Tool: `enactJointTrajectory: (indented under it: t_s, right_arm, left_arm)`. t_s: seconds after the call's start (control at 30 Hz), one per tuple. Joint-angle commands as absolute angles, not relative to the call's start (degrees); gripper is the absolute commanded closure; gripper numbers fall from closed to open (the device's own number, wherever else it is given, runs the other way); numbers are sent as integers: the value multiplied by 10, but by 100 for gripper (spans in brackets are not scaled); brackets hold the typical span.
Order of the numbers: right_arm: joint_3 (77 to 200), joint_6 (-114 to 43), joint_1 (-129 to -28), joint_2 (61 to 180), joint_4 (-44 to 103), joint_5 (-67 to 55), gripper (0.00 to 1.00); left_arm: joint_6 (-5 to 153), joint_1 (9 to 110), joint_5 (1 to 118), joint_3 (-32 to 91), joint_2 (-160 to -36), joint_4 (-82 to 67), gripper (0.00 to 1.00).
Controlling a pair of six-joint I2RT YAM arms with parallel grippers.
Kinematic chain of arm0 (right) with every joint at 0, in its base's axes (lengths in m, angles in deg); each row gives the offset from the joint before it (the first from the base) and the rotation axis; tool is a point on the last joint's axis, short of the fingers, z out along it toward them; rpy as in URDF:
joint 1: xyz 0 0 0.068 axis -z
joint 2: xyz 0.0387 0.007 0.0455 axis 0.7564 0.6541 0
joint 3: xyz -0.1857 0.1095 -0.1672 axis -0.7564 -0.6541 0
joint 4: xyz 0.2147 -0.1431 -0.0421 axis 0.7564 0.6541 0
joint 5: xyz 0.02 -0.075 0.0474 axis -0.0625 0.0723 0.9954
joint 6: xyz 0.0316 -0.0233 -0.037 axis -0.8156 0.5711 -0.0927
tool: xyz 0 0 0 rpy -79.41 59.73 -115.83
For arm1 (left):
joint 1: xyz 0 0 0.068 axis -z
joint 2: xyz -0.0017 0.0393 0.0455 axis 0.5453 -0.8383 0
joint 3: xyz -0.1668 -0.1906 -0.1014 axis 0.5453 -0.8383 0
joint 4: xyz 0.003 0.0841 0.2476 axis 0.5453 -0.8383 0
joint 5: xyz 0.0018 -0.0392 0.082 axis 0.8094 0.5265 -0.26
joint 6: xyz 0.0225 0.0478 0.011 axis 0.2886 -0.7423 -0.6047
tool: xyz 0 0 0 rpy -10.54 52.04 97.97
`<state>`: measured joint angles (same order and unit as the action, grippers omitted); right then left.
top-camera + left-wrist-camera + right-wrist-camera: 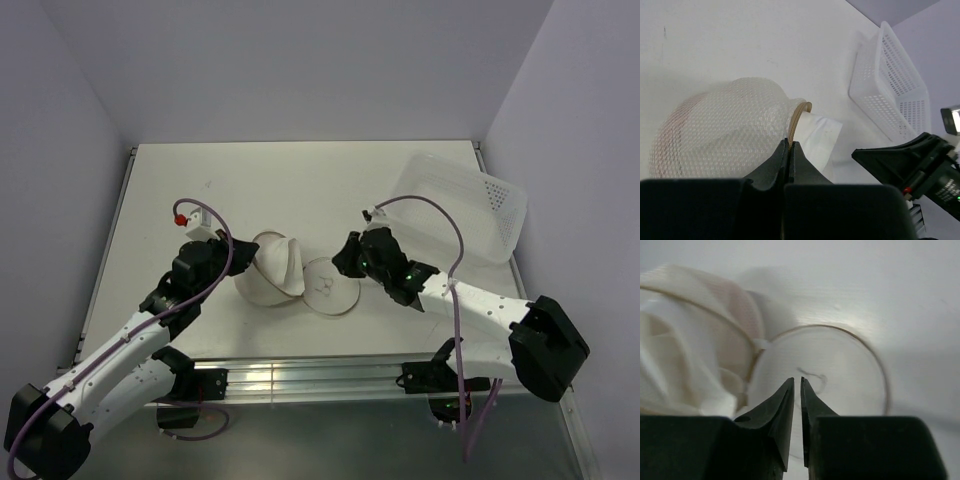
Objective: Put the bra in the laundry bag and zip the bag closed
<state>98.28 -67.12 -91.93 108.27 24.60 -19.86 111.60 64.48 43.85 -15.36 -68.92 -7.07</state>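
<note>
The laundry bag [272, 268] lies on its side mid-table, a whitish mesh dome [720, 135] with a tan rim. Its round lid [332, 288] lies flat and unzipped beside it, with a faint dark outline on it [812, 376]. My left gripper [790, 143] is shut on the tan rim at the bag's mouth. My right gripper [797, 381] hovers at the lid's edge. Its jaws are a narrow slit apart with nothing between them. Pale folds [675, 365] fill the bag's opening. I cannot pick out the bra as a separate thing.
A clear perforated plastic bin [462, 205] stands tilted at the back right, close behind the right arm. In the left wrist view it sits at the upper right [890, 85], with the right arm's dark wrist [920, 165] below it.
</note>
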Motion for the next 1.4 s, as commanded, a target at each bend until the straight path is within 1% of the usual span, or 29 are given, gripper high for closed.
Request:
enactJointTrajectory:
  t_s: [0.0, 0.07, 0.17, 0.2, 0.23, 0.33, 0.5, 0.7, 0.73, 0.77, 0.8, 0.83, 0.9, 1.0, 1.03, 1.1, 1.13, 1.17, 1.2, 1.27, 1.37]
  right_arm:
    - [936, -657, -895, 1066, 307, -240, 85]
    - [925, -655, -891, 1064, 324, -244, 84]
    - [914, -657, -891, 1069, 342, -246, 65]
    - [905, -661, -891, 1071, 340, -246, 54]
    - [903, -664, -891, 1072, 339, -245, 50]
    - [899, -667, -891, 1092, 326, -231, 49]
    - [903, -666, -891, 1129, 317, -230, 56]
    - [907, -667, -891, 1167, 301, -209, 60]
    - [906, -668, -891, 1174, 291, -205, 62]
    - [904, -670, -891, 1176, 291, -201, 66]
    - [901, -673, -891, 1177, 286, -199, 80]
    - [901, -674, -890, 1171, 275, -202, 88]
    - [901, -674, -891, 1150, 281, -229, 100]
    - [911, -646, -891, 1071, 312, -266, 100]
    - [919, -636, -891, 1023, 347, -272, 100]
    - [967, -607, -890, 969, 402, -278, 100]
    - [988, -595, -891, 918, 462, -278, 100]
    - [1014, -577, -892, 897, 491, -276, 100]
    - [1073, -570, -892, 880, 515, -274, 100]
    - [1146, -556, -895, 864, 575, -267, 100]
    - [1144, -553, -894, 894, 566, -244, 100]
  left_arm:
    - [1100, 642, 446, -154, -679, -39, 100]
    - [1098, 642, 445, -149, -676, -45, 100]
    - [1101, 642, 448, -159, -667, -34, 100]
    - [1101, 642, 449, -159, -668, -32, 100]
    - [1100, 642, 451, -158, -670, -32, 100]
    - [1103, 642, 458, -161, -672, -34, 100]
    - [1099, 642, 458, -162, -667, -38, 100]
    - [1098, 642, 459, -166, -667, -35, 100]
    - [1097, 642, 460, -161, -670, -38, 100]
    - [1096, 642, 462, -161, -671, -38, 100]
    - [1098, 642, 465, -164, -670, -31, 100]
    - [1100, 642, 467, -169, -670, -26, 100]
    - [1101, 642, 467, -169, -671, -24, 100]
    - [1097, 642, 471, -150, -674, -34, 100]
    - [1098, 642, 473, -142, -672, -39, 100]
    - [1100, 642, 481, -132, -664, -47, 100]
    - [1098, 641, 484, -112, -659, -53, 100]
    - [1095, 642, 488, -100, -656, -73, 100]
    - [1089, 642, 489, -90, -650, -81, 100]
    - [1084, 642, 488, -74, -643, -84, 100]
    - [1097, 642, 489, -95, -657, -66, 100]
